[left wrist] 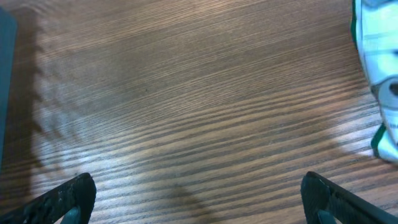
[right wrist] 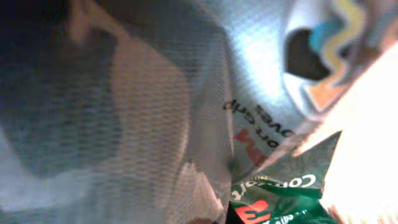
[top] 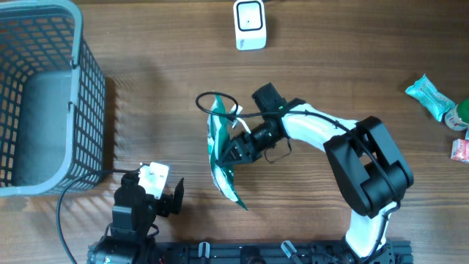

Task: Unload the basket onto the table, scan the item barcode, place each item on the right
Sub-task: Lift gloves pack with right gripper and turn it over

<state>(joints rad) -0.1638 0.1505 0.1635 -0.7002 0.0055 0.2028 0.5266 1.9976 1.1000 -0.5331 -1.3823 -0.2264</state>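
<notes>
Holding the green packet [top: 220,170] clenched in my right gripper [top: 234,148], I judge it light, floppy and slick, sagging just ahead of the jaws and best pinched along a sealed edge.

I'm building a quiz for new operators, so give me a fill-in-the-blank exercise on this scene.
The right hand is ____ on the green and white package.
The left hand stands ____, holding nothing.
The white scanner sits at the ____ edge of the overhead view.
Missing words: shut; open; top.
</notes>
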